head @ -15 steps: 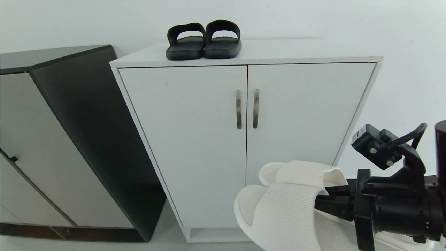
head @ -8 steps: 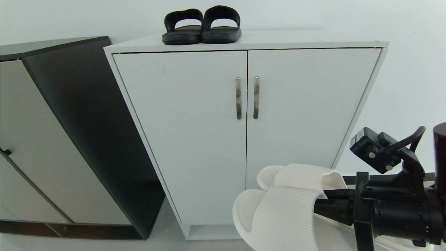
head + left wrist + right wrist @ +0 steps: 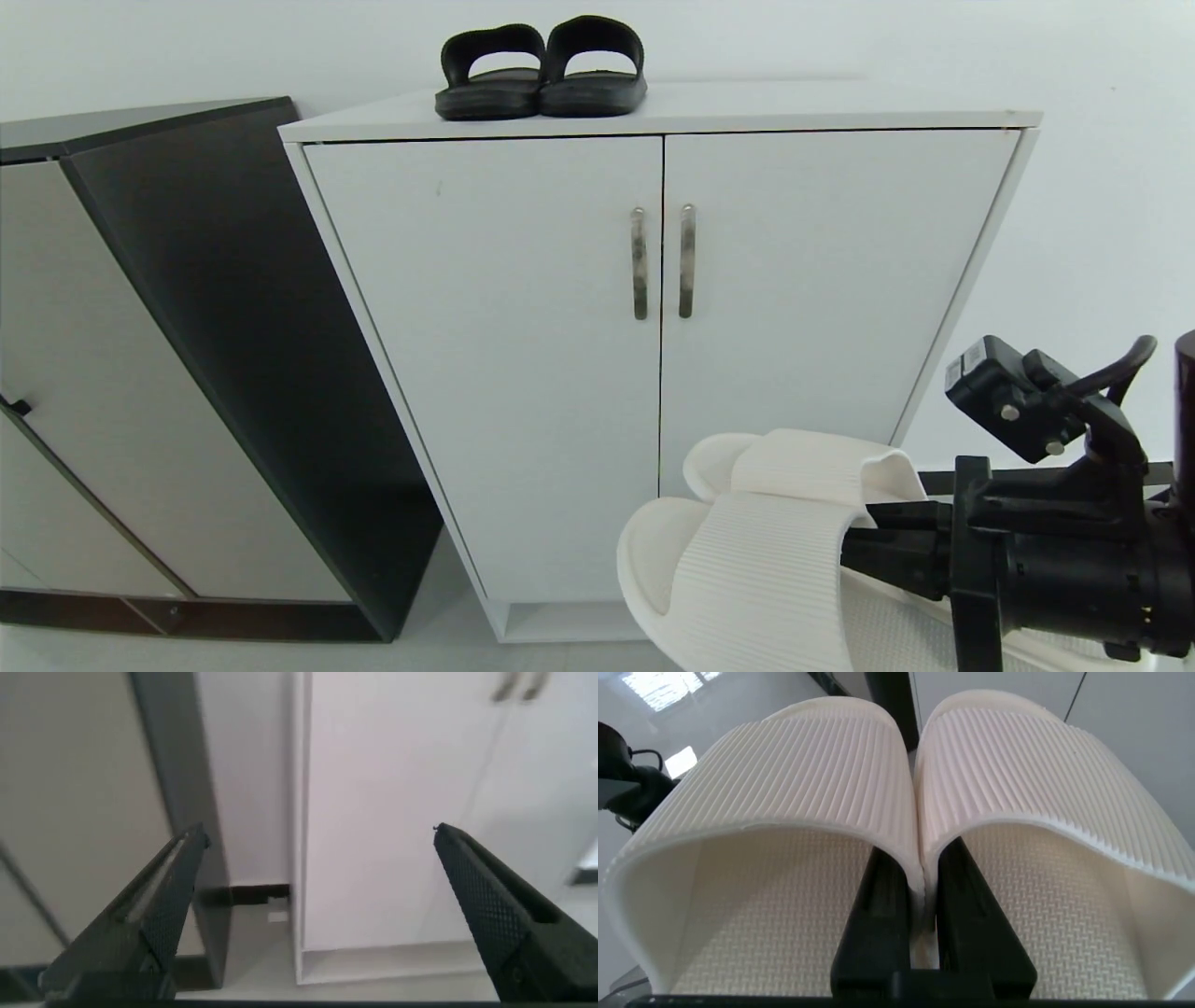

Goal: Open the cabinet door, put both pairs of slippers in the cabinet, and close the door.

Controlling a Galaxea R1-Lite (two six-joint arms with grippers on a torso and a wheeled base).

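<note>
The white cabinet (image 3: 523,373) stands before me with both doors shut; its two metal handles (image 3: 662,263) meet at the centre seam. A pair of black slippers (image 3: 541,67) rests on its top at the left. My right gripper (image 3: 864,546) is low at the right in front of the right door, shut on the inner straps of a pair of white ribbed slippers (image 3: 747,551), which it holds side by side (image 3: 915,831). My left gripper (image 3: 313,905) is open, its fingers (image 3: 149,924) spread wide, facing the cabinet's lower left corner (image 3: 304,952).
A dark cabinet (image 3: 187,373) with a grey front stands close on the left of the white cabinet, with a narrow gap between them. A white wall lies behind. Pale floor runs along the cabinet's foot (image 3: 569,625).
The head camera tilted, so the cabinet and black slippers sit higher in the picture. The right gripper with the white slippers shifted slightly; doors stay shut.
</note>
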